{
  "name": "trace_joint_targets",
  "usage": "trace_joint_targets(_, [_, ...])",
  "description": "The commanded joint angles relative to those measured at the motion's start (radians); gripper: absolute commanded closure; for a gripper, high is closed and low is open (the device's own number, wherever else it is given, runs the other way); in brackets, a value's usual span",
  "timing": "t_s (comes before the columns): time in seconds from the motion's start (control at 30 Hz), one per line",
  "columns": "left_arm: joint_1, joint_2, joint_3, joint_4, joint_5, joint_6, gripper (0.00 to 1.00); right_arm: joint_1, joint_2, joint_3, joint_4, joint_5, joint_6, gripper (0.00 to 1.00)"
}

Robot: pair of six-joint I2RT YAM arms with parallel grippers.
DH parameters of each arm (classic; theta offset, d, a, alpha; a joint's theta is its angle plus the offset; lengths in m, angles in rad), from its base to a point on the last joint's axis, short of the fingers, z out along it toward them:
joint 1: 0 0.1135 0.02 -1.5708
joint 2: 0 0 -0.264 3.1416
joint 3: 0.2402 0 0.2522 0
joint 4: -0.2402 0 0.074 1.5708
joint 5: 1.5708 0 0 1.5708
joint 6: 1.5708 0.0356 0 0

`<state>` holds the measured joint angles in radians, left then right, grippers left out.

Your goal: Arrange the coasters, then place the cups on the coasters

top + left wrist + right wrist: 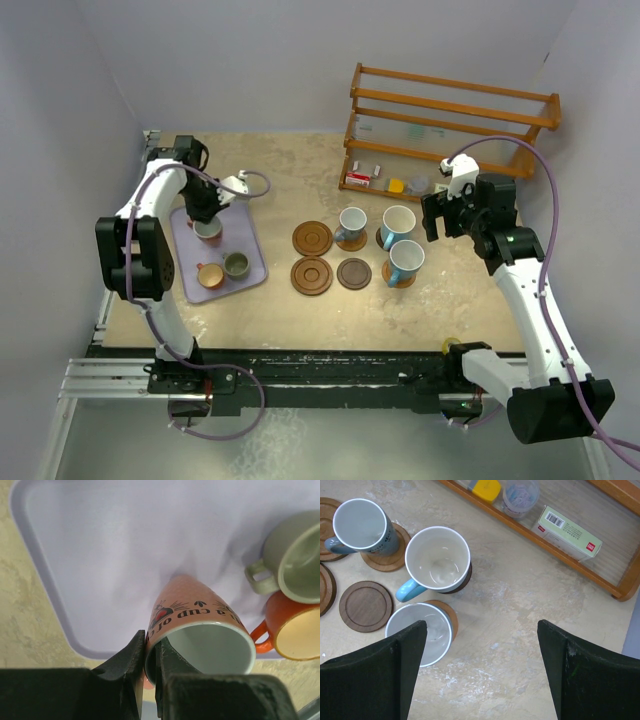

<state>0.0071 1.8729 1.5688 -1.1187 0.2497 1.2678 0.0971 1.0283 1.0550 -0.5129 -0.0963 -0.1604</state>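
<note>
Bright, even, diffuse overhead light, soft faint shadows on the lavender tray [100,555] beside the pink cup [200,630], close black fingers [585,675] underexposed, slightly blurred.

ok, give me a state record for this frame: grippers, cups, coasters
left gripper: shut on the rim of the pink cup, over the tray
right gripper: open, holding nothing, above the table next to the cups on coasters
cups on coasters: three
bare coasters: three
also on tray: grey-green cup, orange cup
left to do: three cups not yet on coasters
</note>
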Motion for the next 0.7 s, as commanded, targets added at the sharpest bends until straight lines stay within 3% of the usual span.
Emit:
trace_joint_targets(0.0, [0.007,-0.02,0.059,0.055,0.032,-0.218,0.97,-0.005,0.007,0.011,0.02,-0.005,0.005,0.07])
trace_joint_targets(0.27, [-0.001,-0.108,0.074,0.142,0.054,-0.566,0.97,-0.005,0.014,0.013,0.019,-0.008,0.006,0.07])
trace_joint_targets(0.67, [-0.147,-0.222,0.118,0.161,-0.072,-0.852,0.97,-0.005,0.017,0.016,0.017,-0.007,0.007,0.06])
